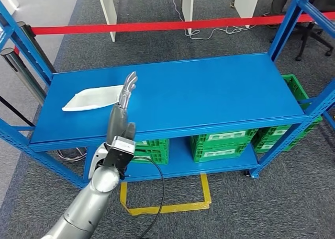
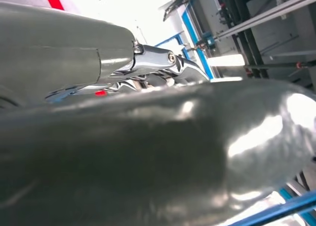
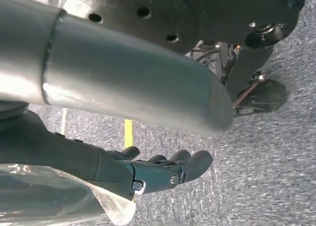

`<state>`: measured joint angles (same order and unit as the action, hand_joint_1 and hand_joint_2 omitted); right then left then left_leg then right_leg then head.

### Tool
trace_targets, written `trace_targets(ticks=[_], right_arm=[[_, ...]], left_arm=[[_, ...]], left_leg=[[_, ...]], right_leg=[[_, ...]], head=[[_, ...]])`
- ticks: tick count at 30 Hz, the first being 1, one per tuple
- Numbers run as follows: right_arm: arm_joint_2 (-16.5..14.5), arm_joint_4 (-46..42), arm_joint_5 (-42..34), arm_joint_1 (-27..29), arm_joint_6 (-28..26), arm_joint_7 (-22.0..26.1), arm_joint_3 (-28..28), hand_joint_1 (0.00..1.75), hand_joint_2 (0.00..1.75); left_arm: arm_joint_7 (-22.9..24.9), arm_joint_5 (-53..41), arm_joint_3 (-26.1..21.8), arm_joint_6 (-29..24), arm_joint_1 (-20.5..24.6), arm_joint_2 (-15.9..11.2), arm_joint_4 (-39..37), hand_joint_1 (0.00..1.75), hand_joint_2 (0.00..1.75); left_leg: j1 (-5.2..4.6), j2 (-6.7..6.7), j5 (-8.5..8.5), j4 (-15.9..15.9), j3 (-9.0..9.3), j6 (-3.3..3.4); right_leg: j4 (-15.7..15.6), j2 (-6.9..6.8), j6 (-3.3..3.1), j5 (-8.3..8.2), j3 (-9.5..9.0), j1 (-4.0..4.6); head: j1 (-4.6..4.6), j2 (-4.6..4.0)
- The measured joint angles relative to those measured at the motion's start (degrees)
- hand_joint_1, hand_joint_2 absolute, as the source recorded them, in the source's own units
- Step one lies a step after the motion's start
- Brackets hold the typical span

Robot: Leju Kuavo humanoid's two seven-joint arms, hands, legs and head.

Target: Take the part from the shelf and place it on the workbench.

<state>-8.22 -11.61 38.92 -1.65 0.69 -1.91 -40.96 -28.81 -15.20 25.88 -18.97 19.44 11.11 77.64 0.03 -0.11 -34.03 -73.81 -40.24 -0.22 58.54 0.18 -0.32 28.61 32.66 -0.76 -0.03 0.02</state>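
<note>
The part (image 1: 91, 99) is a flat, white, elongated piece lying on the left half of the blue shelf top (image 1: 205, 92). My left hand (image 1: 123, 105) is raised over the shelf's front edge, its fingers (image 1: 129, 84) stretched out close together. The fingertips overlap the part's right end; whether they touch it I cannot tell. The hand holds nothing. In the left wrist view the left hand (image 2: 149, 152) is a close grey blur. My right hand (image 3: 156, 169) hangs over the grey carpet with its fingers loosely extended, nothing in them.
Green crates (image 1: 219, 142) stand on the lower shelf level, and another green crate (image 1: 294, 87) sits behind the right end. Blue uprights (image 1: 286, 24) frame the shelf corners. A red barrier tape (image 1: 158, 25) runs behind. Yellow floor marking (image 1: 169, 207) lies in front.
</note>
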Motion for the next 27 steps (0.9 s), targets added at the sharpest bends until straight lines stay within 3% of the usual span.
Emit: trace_targets(ticks=[2, 4, 6, 9, 11, 13, 14, 15, 16, 18, 20, 22, 24, 26, 27], right_arm=[[0.0, 0.0, 0.37, -0.02, 0.03, 0.36, 0.0, 0.0, 0.0], [-0.12, 0.03, 0.46, -0.06, 0.03, 0.5, 0.0, 0.0, 0.0], [-0.29, 0.06, 0.39, -0.13, -0.02, 0.18, 0.0, 0.0, 0.0], [-0.55, 0.08, 0.41, -0.1, -0.05, -0.71, 0.0, 0.0, 0.0], [-0.66, 0.09, 0.44, -0.16, -0.04, -1.02, 0.0, 0.0, 0.0], [-0.74, 0.09, 0.45, -0.12, -0.03, -1.13, 0.0, 0.0, 0.0], [-0.75, 0.1, 0.45, -0.03, -0.03, -1.17, 0.0, 0.0, 0.0], [-0.75, 0.1, 0.45, 0.08, -0.04, -1.19, 0.0, 0.0, 0.0], [-0.76, 0.11, 0.45, 0.18, -0.04, -1.21, 0.0, 0.0, 0.0], [-0.8, 0.16, 0.46, 0.25, -0.03, -1.21, 0.0, 0.0, 0.0], [-0.89, 0.28, 0.47, 0.17, -0.03, -1.21, 0.0, 0.0, 0.0], [-0.95, 0.36, 0.47, 0.14, -0.07, -1.26, -0.01, 0.0, 0.0], [-1.02, 0.35, 0.46, 0.24, -0.11, -1.35, -0.03, 0.0, 0.0], [-1.09, 0.35, 0.42, 0.21, -0.21, -1.47, -0.07, 0.0, 0.0], [-1.09, 0.35, 0.41, 0.15, -0.26, -1.53, -0.09, 0.0, 0.0]], left_arm=[[-0.02, 0.24, -0.28, -0.37, 0.04, -0.22, -0.15, 0.0, 0.0], [0.03, 0.43, -0.57, -0.45, 0.12, -0.46, -0.14, 0.0, 0.0], [0.2, 0.45, -0.77, -0.4, 0.19, -0.7, -0.13, 0.0, 0.0], [0.43, 0.45, -0.88, -0.28, 0.33, -0.86, -0.11, 0.0, 0.0], [0.48, 0.43, -0.92, -0.26, 0.59, -0.87, -0.12, 0.0, 0.0], [0.56, 0.43, -0.97, -0.26, 0.74, -0.9, -0.17, 0.0, 0.0], [0.61, 0.43, -0.98, -0.26, 0.69, -0.92, -0.21, 0.0, 0.0], [0.66, 0.43, -0.99, -0.26, 0.65, -0.93, -0.25, 0.0, 0.0], [0.68, 0.42, -1.0, -0.26, 0.62, -0.95, -0.27, 0.0, 0.0], [0.7, 0.43, -1.04, -0.26, 0.63, -0.96, -0.29, 0.0, 0.0], [0.78, 0.43, -1.09, -0.26, 0.72, -0.99, -0.32, 0.0, 0.0], [0.89, 0.43, -1.14, -0.26, 0.77, -1.04, -0.38, 0.0, 0.0], [0.99, 0.06, -1.18, -0.4, 0.8, -1.07, -0.43, 0.0, 0.0], [1.33, -1.01, -1.23, -0.64, 1.02, -1.14, -0.53, 0.0, 0.0], [1.63, -1.86, -1.25, -0.77, 1.14, -1.24, -0.73, 0.0, 0.44]], left_leg=[[-0.27, 0.0, 4.96, 6.11, 1.64, 0.83], [-0.8, 0.01, 7.92, 12.45, 3.79, 1.95], [-1.19, -0.02, 7.99, 14.76, 4.57, 2.61], [-0.86, -0.12, 8.37, 16.17, 6.13, 3.05], [-0.52, -0.12, 8.28, 16.64, 7.02, 3.27], [-0.44, -0.13, 7.87, 16.64, 7.19, 3.4], [-0.42, -0.14, 7.63, 16.63, 7.34, 3.38], [-0.37, -0.18, 7.36, 16.61, 7.58, 3.3], [-0.28, -0.24, 7.03, 16.57, 7.97, 3.14], [-0.16, -0.31, 6.19, 16.46, 8.91, 2.58], [-0.23, -0.31, 5.49, 16.16, 9.17, 1.9], [-0.32, -0.29, 5.13, 15.8, 9.1, 1.32], [-0.25, -0.22, 4.74, 14.76, 9.03, 0.74], [-0.11, -0.14, 3.26, 10.36, 6.93, 0.16], [-0.06, -0.11, 1.92, 6.8, 4.95, -0.06]], right_leg=[[-0.03, 0.12, 0.05, 0.68, -1.04, 0.19], [-0.14, 0.12, 0.31, 1.23, -1.72, 0.26], [-0.22, 0.0, 0.93, 1.32, -1.94, 0.2], [1.14, -0.14, 1.86, 1.57, -1.84, 0.19], [5.52, -0.13, 2.19, 3.8, 0.73, 0.14], [12.45, -0.15, 2.61, 6.52, 5.26, 0.04], [14.72, -0.16, 2.84, 7.0, 7.09, -0.02], [15.03, -0.17, 3.07, 6.28, 7.98, -0.09], [13.08, -0.18, 3.27, 4.29, 7.7, -0.18], [5.69, -0.19, 3.48, -0.65, 5.2, -0.37], [0.72, -0.19, 2.8, -2.13, 3.31, -0.28], [0.15, -0.17, 1.66, -1.56, 2.8, -0.07], [0.23, -0.18, 0.98, -1.73, 2.14, -0.18], [0.05, -0.2, 0.44, -1.45, 1.41, -0.32], [0.04, -0.19, 0.22, -1.21, 1.16, -0.28]], head=[[0.02, 0.0], [0.09, 0.0], [0.11, 0.0], [0.19, -0.01], [0.43, -0.01], [0.64, 0.0], [0.66, 0.0], [0.68, 0.0], [0.68, 0.0], [0.72, 0.0], [0.81, 0.0], [0.72, 0.0], [0.48, 0.0], [0.26, 0.0], [0.17, 0.0]])
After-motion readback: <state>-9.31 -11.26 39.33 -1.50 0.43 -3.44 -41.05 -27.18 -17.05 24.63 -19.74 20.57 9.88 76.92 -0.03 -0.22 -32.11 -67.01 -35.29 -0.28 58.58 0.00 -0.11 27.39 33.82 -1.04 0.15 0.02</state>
